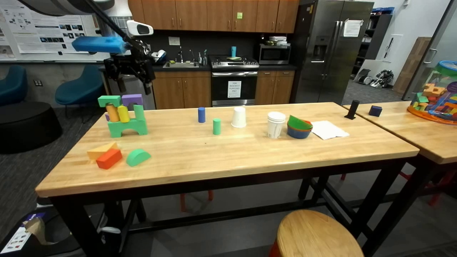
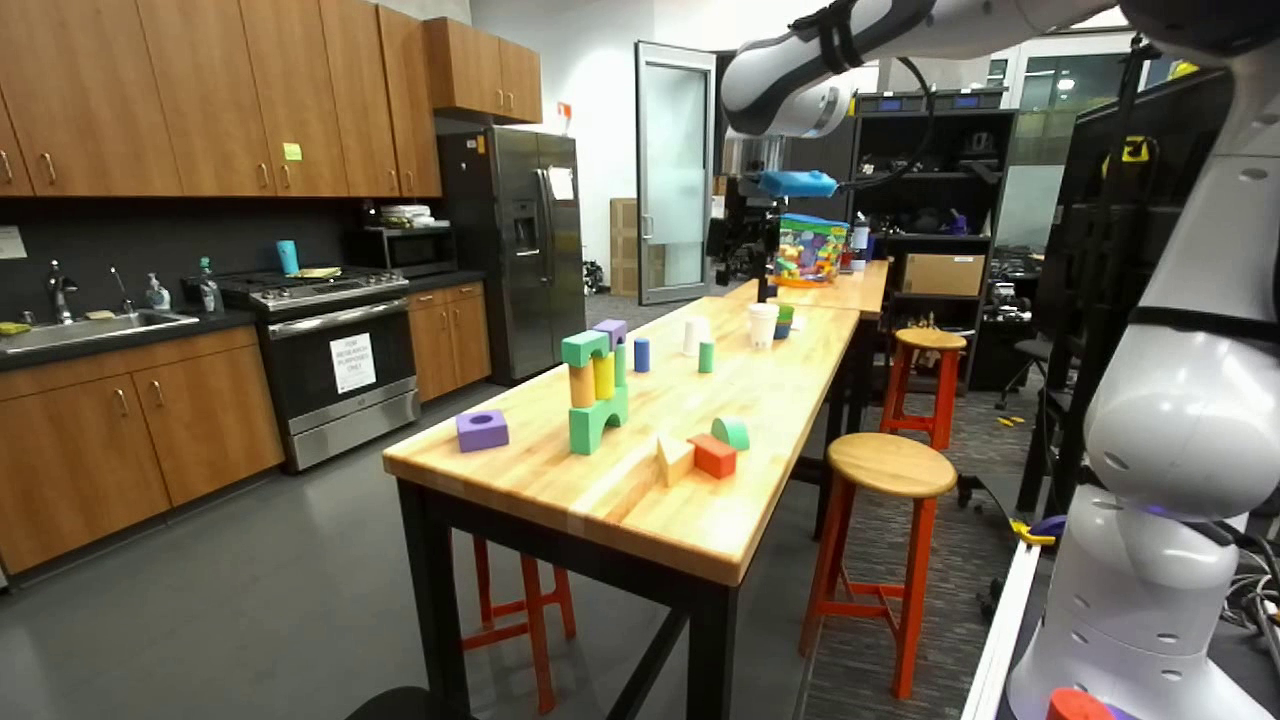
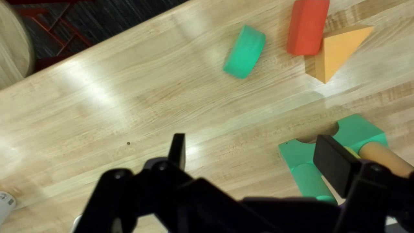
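The foam-like block structure [image 1: 123, 115] on the pale wooden worktop [image 1: 200, 157] appears built to three tiers: a large green arch [image 1: 127, 124] bears an orange cylinder [image 1: 113, 114], a yellow cylinder [image 2: 604, 377] and a green cylinder [image 1: 139, 112], topped by a small green arch [image 1: 109, 99] and a purple arch [image 1: 132, 97]. Left off it, in an exterior view, are a red rectangular block [image 1: 109, 159] and a pale-orange triangular block [image 1: 101, 150] near seven o'clock and a green half-round block [image 1: 138, 157] between five and six; in an exterior view, a purple block with a round hole [image 2: 483, 437] lies at nine. The black two-fingered pincer [image 1: 134, 86] is released, its jaws wide and gripping nothing, toward twelve o'clock, apart from the structure. Counted: three arches and three cylinders stacked, four loose blocks and, toward three o'clock, one blue cylinder [image 1: 201, 115] and one separate green cylinder [image 1: 216, 126].
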